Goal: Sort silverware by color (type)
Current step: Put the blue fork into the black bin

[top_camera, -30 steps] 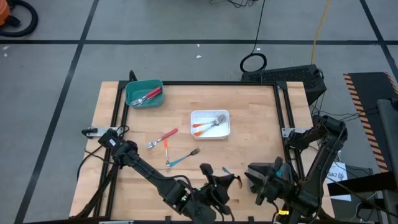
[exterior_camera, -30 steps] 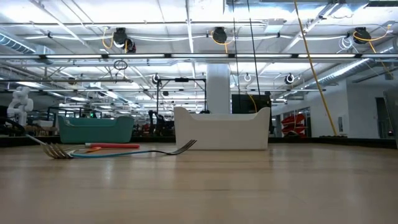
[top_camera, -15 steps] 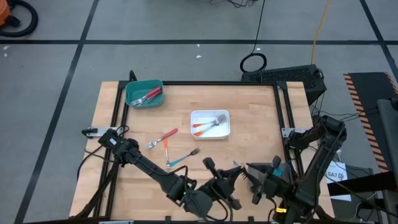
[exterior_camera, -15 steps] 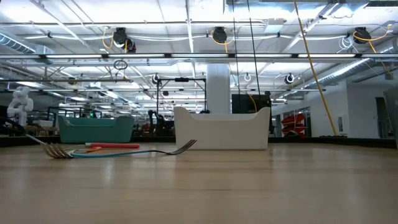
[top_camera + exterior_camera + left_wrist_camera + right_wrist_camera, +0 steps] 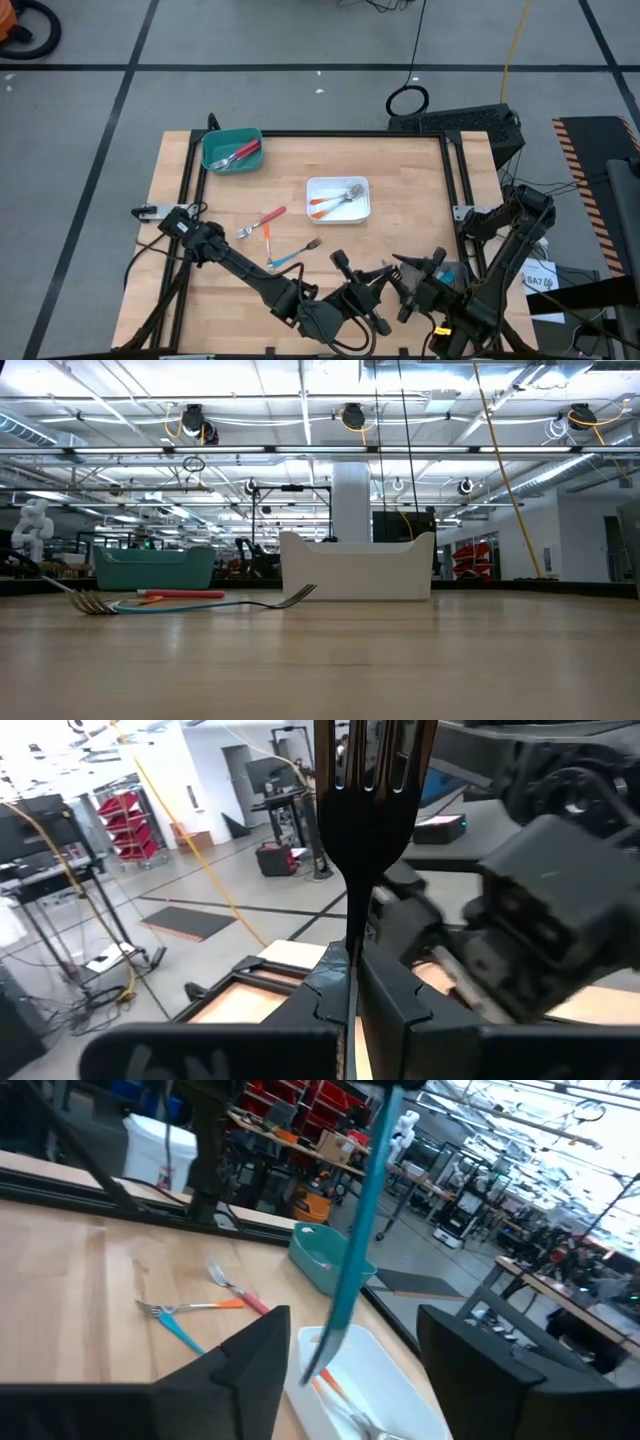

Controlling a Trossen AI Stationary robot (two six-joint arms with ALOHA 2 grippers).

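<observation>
My left gripper is near the table's front edge, right of the middle, shut on a blue-handled fork. The fork's head stands out past my fingers. My right gripper is close beside it and open. In the right wrist view the fork's blue handle runs between my two right fingers without touching them. A red fork, an orange one and a blue one lie flat on the table. My left gripper pinches the fork's thin stem, just below the head, between its two shut fingers. The fingers reach out level and lie across the fork. The fork is lifted clear of the table, and my own fingers hide the rest of the handle in the left wrist view.
A teal tray holding red forks stands at the far left corner. A white tray with orange forks sits past the middle. In the low view both trays and the loose forks lie far across the bare wood.
My left gripper has swung toward the table's right edge and a little up, rolling as it went, and has brought the fork up to my right gripper. My right gripper has edged toward the left one.
</observation>
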